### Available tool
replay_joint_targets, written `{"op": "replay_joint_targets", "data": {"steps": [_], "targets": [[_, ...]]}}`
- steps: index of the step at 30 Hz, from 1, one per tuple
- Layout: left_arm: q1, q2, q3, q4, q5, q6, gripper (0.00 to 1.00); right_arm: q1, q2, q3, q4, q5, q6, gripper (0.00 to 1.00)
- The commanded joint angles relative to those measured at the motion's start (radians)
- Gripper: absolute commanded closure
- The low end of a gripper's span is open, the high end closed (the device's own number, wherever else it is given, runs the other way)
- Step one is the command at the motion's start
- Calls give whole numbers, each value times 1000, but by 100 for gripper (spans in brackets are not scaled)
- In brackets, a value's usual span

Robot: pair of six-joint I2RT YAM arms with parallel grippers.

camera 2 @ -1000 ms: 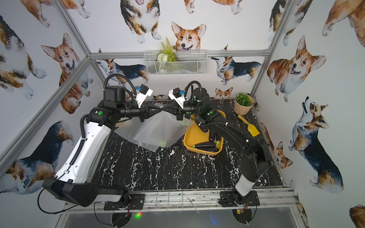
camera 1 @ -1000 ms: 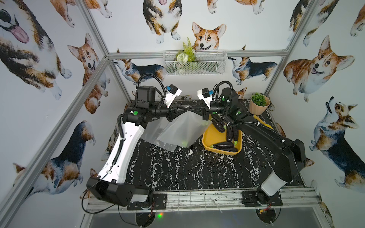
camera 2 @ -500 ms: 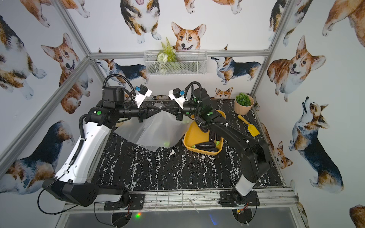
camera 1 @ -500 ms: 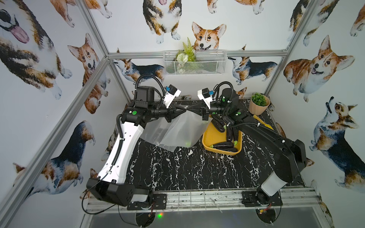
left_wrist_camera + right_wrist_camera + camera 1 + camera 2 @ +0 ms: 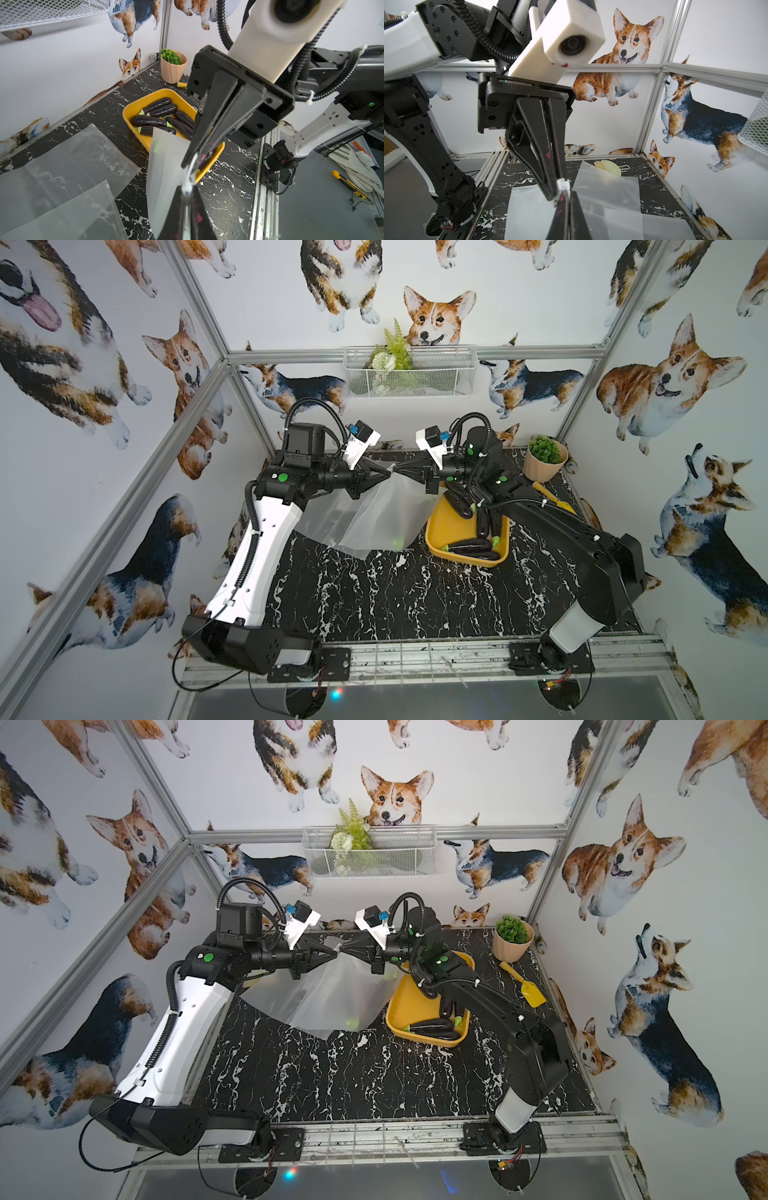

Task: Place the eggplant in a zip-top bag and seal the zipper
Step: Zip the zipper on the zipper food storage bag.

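Note:
A frosted zip-top bag (image 5: 374, 514) (image 5: 324, 994) hangs above the table by its top edge. My left gripper (image 5: 390, 475) (image 5: 336, 955) (image 5: 188, 189) and right gripper (image 5: 397, 472) (image 5: 342, 952) (image 5: 565, 196) meet tip to tip there, both shut on the bag's zipper strip. A small green spot shows through the bag's lower part; I cannot tell whether an eggplant is inside. Several dark purple eggplants (image 5: 469, 547) (image 5: 153, 120) lie in a yellow tray (image 5: 434, 531) (image 5: 127, 110) to the right of the bag.
More flat bags (image 5: 62, 155) (image 5: 608, 187) lie on the black marble table under and left of the hanging one. A potted plant (image 5: 544, 458) and a yellow scoop (image 5: 523, 986) stand at the back right. A pale brush (image 5: 608, 168) lies by the far left wall.
The hanging bag has swayed a little to the right. Both grippers stay tip to tip on its top edge.

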Motion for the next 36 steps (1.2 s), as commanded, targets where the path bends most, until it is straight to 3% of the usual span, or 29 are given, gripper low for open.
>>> {"op": "replay_joint_targets", "data": {"steps": [1, 12, 14, 16, 19, 26, 36], "targets": [[8, -20, -27, -65, -51, 16, 100, -15, -8, 3, 87, 92, 14, 100], [8, -34, -45, -50, -73, 4, 100, -21, -11, -3, 55, 22, 4, 100], [8, -26, -28, -29, -53, -19, 85, -9, -9, 6, 11, 5, -25, 100], [7, -20, -18, 0, -20, -35, 85, 0, -4, 22, -43, -1, -60, 100], [3, -9, 7, 9, 20, -43, 92, 2, -4, 13, -20, 17, -48, 100], [3, -43, -54, -51, -48, 6, 100, -29, -8, -13, 100, 125, 34, 100], [20, -73, -118, -59, -93, 6, 100, -51, -9, -11, 125, 177, 45, 100]]}}
